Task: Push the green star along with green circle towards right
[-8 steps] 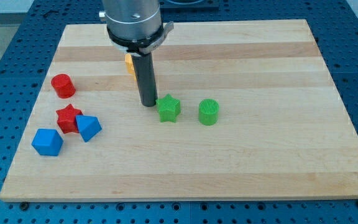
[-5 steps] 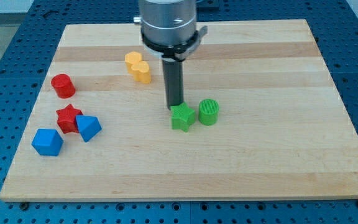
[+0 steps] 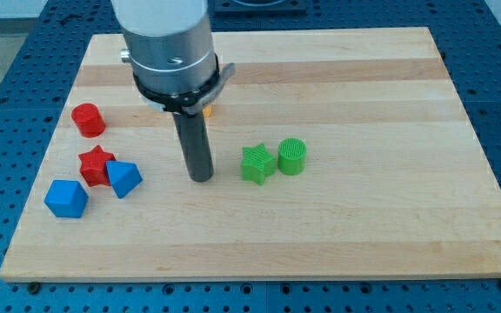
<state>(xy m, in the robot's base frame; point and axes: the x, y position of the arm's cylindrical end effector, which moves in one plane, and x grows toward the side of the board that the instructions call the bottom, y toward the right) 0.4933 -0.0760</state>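
Note:
The green star [image 3: 257,163] lies near the middle of the wooden board [image 3: 364,226]. The green circle [image 3: 292,156] stands right beside it on the view's right, touching or almost touching. My tip [image 3: 201,178] rests on the board to the view's left of the green star, with a clear gap between them. It touches no block.
At the view's left lie a red cylinder [image 3: 87,119], a red star [image 3: 96,163], a blue wedge-like block [image 3: 124,178] and a blue cube-like block [image 3: 66,198]. A yellow block [image 3: 205,109] is mostly hidden behind the arm.
My tip pushed the green star right until it met the green circle, then drew back to the view's left and a little down. The star and circle now sit together.

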